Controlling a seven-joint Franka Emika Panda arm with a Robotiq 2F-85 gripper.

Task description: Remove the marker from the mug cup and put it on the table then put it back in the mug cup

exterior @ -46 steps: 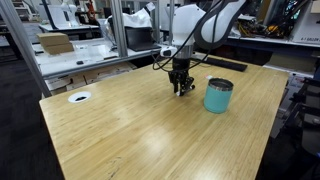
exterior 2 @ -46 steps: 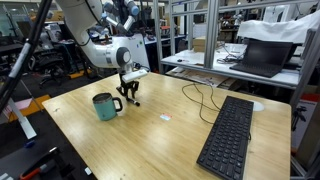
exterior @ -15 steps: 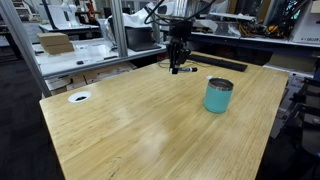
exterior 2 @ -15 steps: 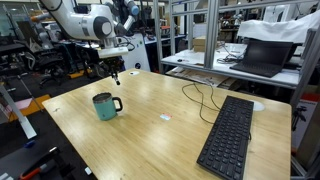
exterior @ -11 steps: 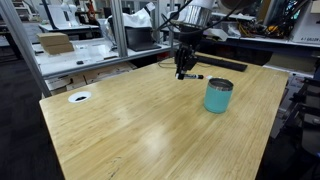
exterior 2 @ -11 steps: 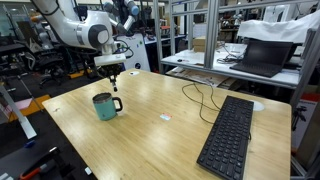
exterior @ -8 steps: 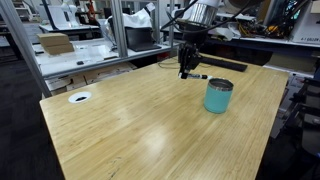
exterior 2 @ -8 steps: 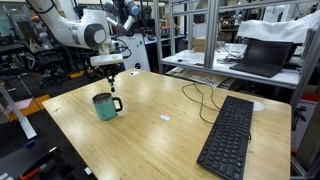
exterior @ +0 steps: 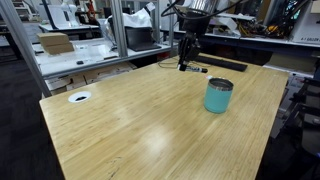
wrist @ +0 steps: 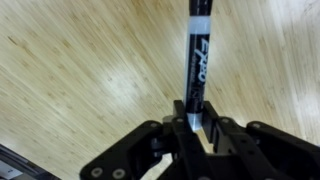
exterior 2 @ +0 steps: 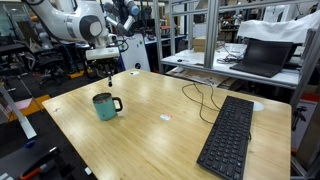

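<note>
Fingers (wrist: pixel 214 135) pinch the marker (wrist: pixel 197 60) above the wood-grain table (exterior: pixel 130 120), metal shelving (exterior: pixel 90 45) behind.

White rounded arm (exterior 2: pixel 75 25), black claw (wrist: pixel 195 124), seemingly matte

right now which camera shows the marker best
The wrist view: the marker is close and large, pinched in the gripper, with its printed lettering showing. In both exterior views it is only a thin dark sliver hanging under the gripper.

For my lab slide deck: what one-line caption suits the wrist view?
The black gripper clamps a slim dark marker with a white end above the light wood-grain table.
</note>
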